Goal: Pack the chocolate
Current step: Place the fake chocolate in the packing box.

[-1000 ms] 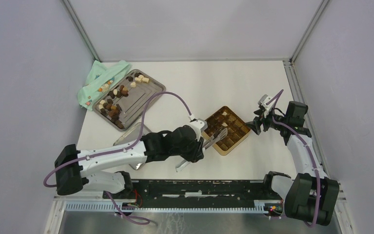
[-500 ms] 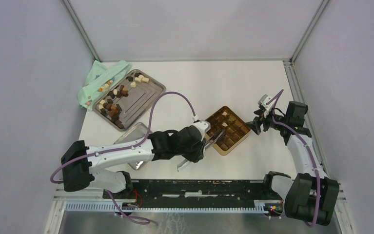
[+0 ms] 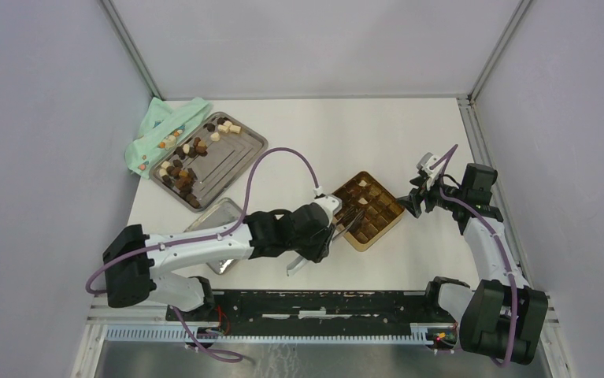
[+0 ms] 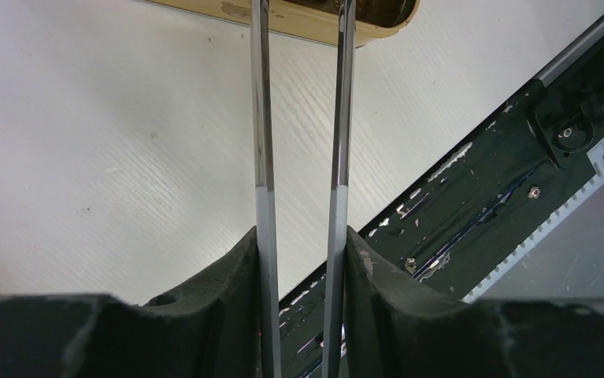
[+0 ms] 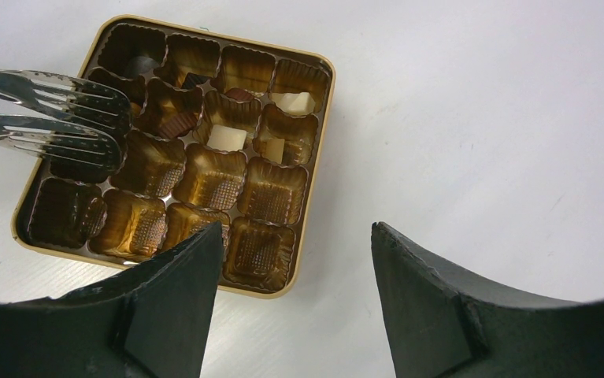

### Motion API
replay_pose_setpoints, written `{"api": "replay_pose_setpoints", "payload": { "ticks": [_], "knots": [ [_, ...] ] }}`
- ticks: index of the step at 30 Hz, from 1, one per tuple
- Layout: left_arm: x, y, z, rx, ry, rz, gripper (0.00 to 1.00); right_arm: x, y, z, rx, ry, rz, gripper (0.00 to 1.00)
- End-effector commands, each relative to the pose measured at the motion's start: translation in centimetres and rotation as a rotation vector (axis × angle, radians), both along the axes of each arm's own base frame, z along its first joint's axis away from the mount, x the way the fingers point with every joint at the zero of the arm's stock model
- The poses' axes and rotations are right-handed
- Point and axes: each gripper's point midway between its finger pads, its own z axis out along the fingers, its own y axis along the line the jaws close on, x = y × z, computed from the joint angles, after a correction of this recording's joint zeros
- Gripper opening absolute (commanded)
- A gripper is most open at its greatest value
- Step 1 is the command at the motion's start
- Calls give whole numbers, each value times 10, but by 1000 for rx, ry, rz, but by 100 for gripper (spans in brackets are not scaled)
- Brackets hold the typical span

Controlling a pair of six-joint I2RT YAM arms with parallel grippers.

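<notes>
Left gripper [image 4: 300,244] pinches tongs [image 5: 86,102], tips over tin [image 5: 271,189] holding few chocolates [image 5: 226,138]; right gripper [image 5: 297,232] gapes wide, empty.

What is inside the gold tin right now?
Three cream-white chocolates show in the cups of the gold tin. Several other cups look empty. Brown pieces are hard to tell from the brown liners. The tongs cover some cups, hiding their contents.
</notes>
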Motion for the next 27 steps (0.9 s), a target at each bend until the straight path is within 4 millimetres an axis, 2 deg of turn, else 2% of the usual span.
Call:
{"api": "replay_pose_setpoints", "payload": {
  "ticks": [1, 8, 17, 23, 25, 27],
  "knots": [
    [11, -16, 21, -49, -63, -9, 44, 5, -1, 10, 1, -39, 6, 75],
    [12, -16, 23, -48, -68, -2, 43, 5, 0, 11, 1, -39, 9, 74],
    [19, -8, 51, -98, -118, 40, 38, 4, 0, 12, 1, -43, 10, 74],
    [34, 18, 68, -54, -154, 105, 38, 3, 1, 14, 7, -48, 17, 74],
    [44, 35, 74, -49, -157, 149, 38, 3, 2, 15, 11, -50, 22, 74],
    [58, 59, 82, -40, -162, 212, 38, 2, 3, 17, 15, -56, 26, 75]
  ]
}}
